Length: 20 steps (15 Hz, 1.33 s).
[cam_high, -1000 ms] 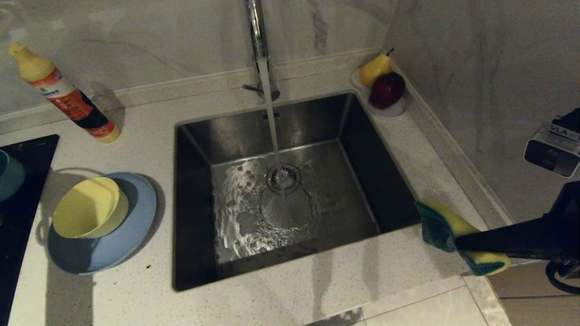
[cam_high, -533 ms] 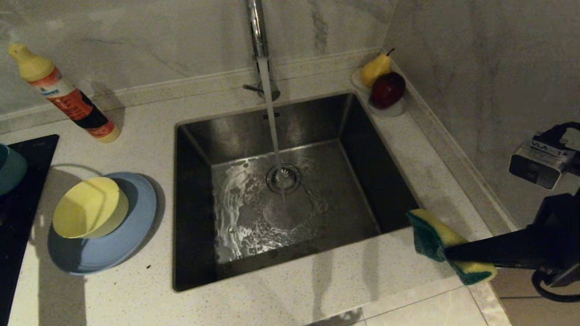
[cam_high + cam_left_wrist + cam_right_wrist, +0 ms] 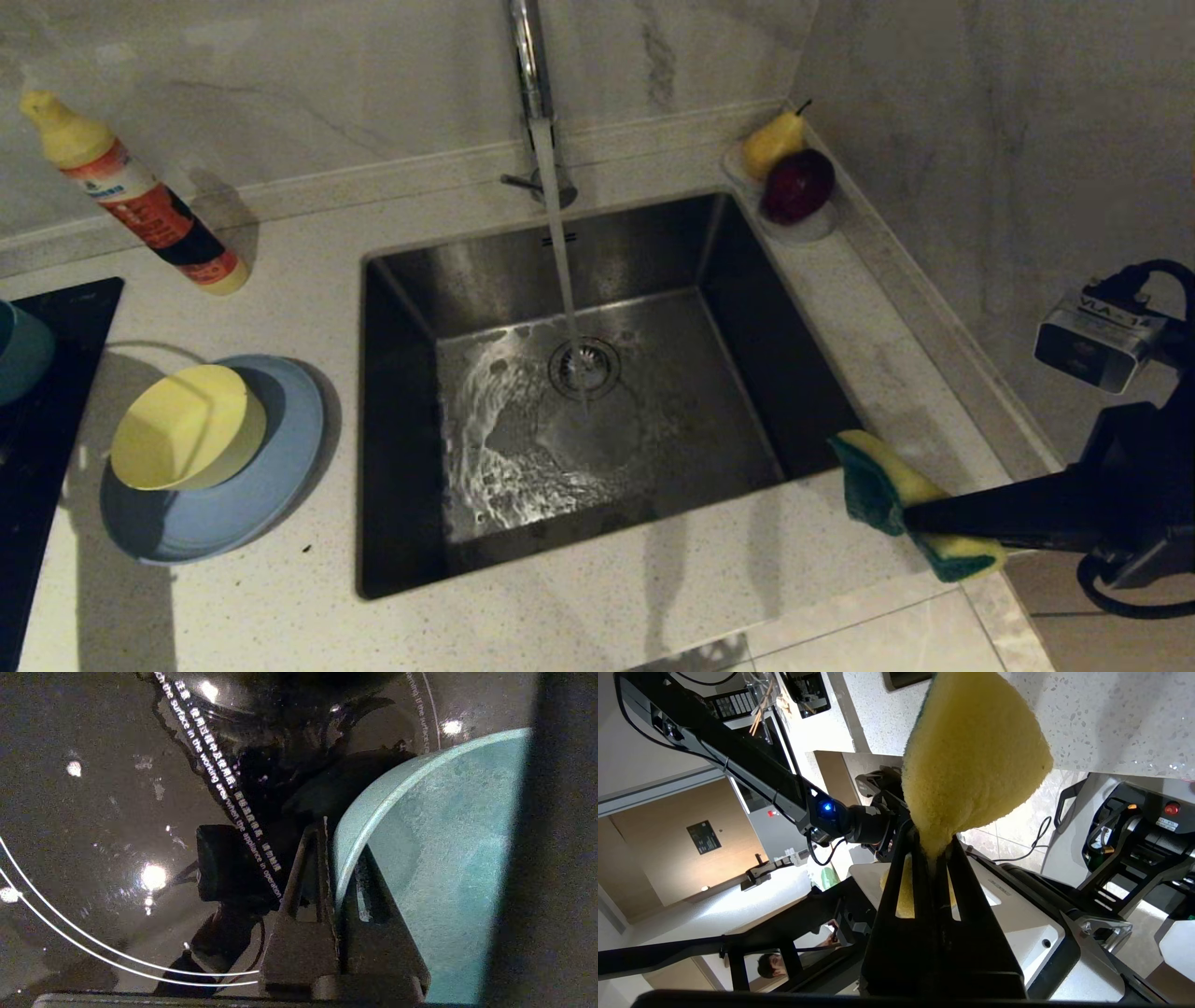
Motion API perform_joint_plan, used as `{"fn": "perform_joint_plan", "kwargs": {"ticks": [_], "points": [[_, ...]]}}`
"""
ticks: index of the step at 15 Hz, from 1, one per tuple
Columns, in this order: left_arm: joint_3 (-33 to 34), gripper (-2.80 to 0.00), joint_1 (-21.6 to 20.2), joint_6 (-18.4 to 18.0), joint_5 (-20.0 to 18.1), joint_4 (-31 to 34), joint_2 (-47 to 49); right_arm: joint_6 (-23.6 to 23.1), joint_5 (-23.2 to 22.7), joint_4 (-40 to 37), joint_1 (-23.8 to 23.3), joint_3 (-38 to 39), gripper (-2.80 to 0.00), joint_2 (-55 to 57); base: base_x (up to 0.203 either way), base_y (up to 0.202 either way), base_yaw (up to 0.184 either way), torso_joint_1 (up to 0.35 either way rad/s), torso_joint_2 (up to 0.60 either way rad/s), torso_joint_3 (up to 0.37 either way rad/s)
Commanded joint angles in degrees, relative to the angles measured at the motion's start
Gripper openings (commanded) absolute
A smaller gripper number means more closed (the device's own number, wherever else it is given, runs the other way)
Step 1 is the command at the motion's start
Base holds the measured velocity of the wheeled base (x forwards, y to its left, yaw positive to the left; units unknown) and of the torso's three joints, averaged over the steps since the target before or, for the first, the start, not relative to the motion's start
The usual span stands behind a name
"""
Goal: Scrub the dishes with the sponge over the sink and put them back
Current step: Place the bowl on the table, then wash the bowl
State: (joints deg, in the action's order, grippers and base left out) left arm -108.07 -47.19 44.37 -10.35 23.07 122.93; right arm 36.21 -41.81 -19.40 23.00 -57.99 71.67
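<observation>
My right hand (image 3: 910, 523) clenched on the sponge (image 3: 882, 495), over the tabletop (image 3: 653, 607) at the sink's (image 3: 747, 261) near right corner | my left hand (image 3: 334, 858) pinching the teal bowl's (image 3: 444, 858) rim over the black hob (image 3: 93, 812), far left | yellow bowl (image 3: 187, 429) sits in blue plate (image 3: 252, 504), left of sink | tap (image 3: 532, 65) running.

Pale marble-look wall (image 3: 280, 75) behind, another wall (image 3: 1008, 140) on the right – both veined grey. White speckled table (image 3: 579, 625) with a raised back edge. Black glossy cooktop (image 3: 47, 308) at left, lamp spots reflected in it. Beige tiled floor (image 3: 1102, 635) at lower right – dim light overall.
</observation>
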Motion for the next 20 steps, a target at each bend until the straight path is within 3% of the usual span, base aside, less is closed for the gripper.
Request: {"fn": "perform_joint_plan", "kwargs": {"ticks": [1, 2, 3, 10, 13, 14, 18, 20], "points": [[0.1, -2.80, 0.0, 0.2, -0.8, 1.1, -0.8, 0.2, -0.2, -0.2, 0.0, -0.1, -2.80, -0.2, 0.000, 0.000, 0.000, 0.000, 0.00, 0.000], [0.1, -0.56, 0.0, 0.3, -1.3, 1.1, -1.5, 0.3, -0.3, -0.3, 0.0, -0.2, -2.80, -0.3, 0.000, 0.000, 0.000, 0.000, 0.00, 0.000], [0.1, 0.00, 0.0, 0.4, -1.6, 1.1, -2.1, 0.3, -0.3, -0.5, 0.0, -0.3, -2.80, -0.3, 0.000, 0.000, 0.000, 0.000, 0.00, 0.000], [0.1, 0.00, 0.0, 0.8, -1.6, 1.6, -9.0, 0.2, -0.4, -0.6, 0.0, 0.2, -2.80, -1.3, 0.000, 0.000, 0.000, 0.000, 0.00, 0.000], [0.1, 0.00, 0.0, -0.5, -5.1, 4.1, -16.5, 0.3, -0.3, -0.7, 0.6, -0.9, -2.80, -1.2, 0.000, 0.000, 0.000, 0.000, 0.00, 0.000], [0.2, -2.80, 0.0, -1.7, -6.4, 4.8, -18.8, 0.3, -0.3, -0.9, 0.6, -0.9, -2.80, -1.0, 0.000, 0.000, 0.000, 0.000, 0.00, 0.000], [0.8, -2.80, 0.4, -5.5, -12.8, 9.1, -26.4, 0.5, -0.2, -1.1, 0.6, -0.6, -2.80, -1.0, 0.000, 0.000, 0.000, 0.000, 0.00, 0.000], [3.9, -2.80, 3.3, -12.3, -14.3, 13.5, -31.2, 0.6, 0.1, -1.2, 0.4, -0.2, -2.80, -1.2, 0.000, 0.000, 0.000, 0.000, 0.00, 0.000]]}}
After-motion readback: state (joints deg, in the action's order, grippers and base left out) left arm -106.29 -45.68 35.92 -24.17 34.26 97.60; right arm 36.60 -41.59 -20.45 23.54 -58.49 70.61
